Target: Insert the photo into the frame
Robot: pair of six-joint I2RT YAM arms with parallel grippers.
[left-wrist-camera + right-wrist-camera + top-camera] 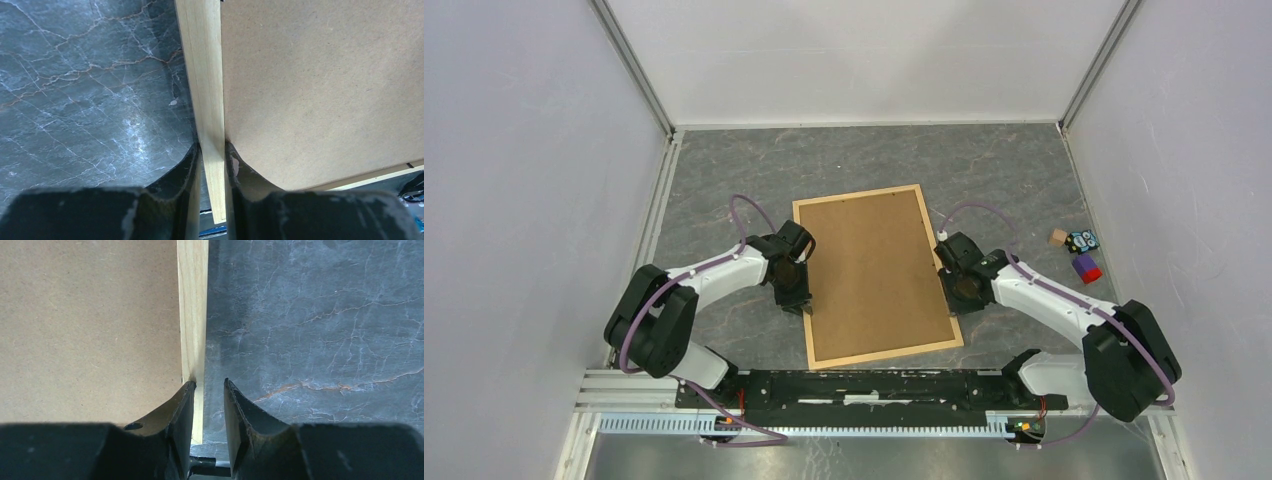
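**A:** Where's the frame (205, 75)?

**B:** Flat at the centre of the table (724, 170), back side up, with a brown board (874, 270) filling it.

**A:** And the grippers?

**B:** The left gripper (212, 147) is at the frame's 9 o'clock, pinching that side strip between both fingers. The right gripper (209, 385), at 3 o'clock, straddles the opposite strip with its jaws parted. Its inner finger seems to touch the wood, and the outer one stands clear over the table.
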